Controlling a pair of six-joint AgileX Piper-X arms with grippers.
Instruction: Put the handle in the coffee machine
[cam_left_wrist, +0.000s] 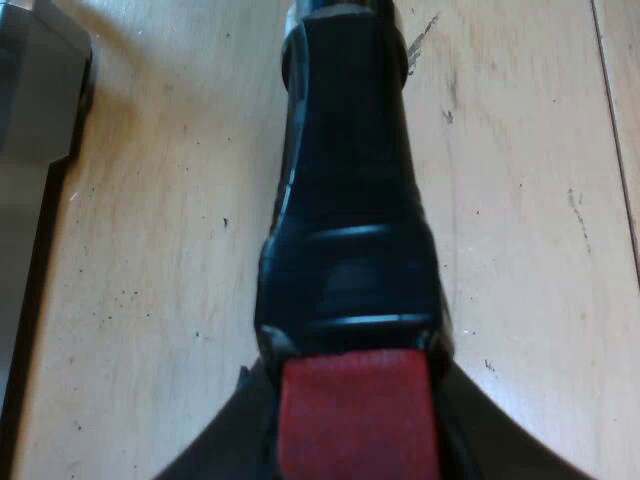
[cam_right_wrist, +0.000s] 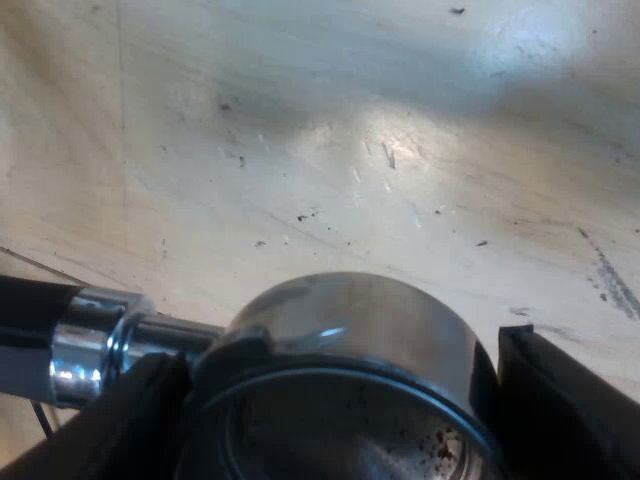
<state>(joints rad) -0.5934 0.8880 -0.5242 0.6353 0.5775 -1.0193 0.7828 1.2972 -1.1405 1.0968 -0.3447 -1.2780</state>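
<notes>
Around the holder (cam_right_wrist: 340, 320), right gripper (cam_right_wrist: 340, 390) jaws clamp snugly.

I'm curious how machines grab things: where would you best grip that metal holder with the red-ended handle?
Probably the dark handle near its red end, coming from behind that end, closing across it: the handle is straight and narrow, the basket wide and round.

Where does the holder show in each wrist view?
Left wrist view: the holder, seen along its dark handle, red end in the left claw, over the table.
Right wrist view: the holder's metal basket between the right claw fingers, over the table.
Shared landmark: the pale wooden table.
</notes>
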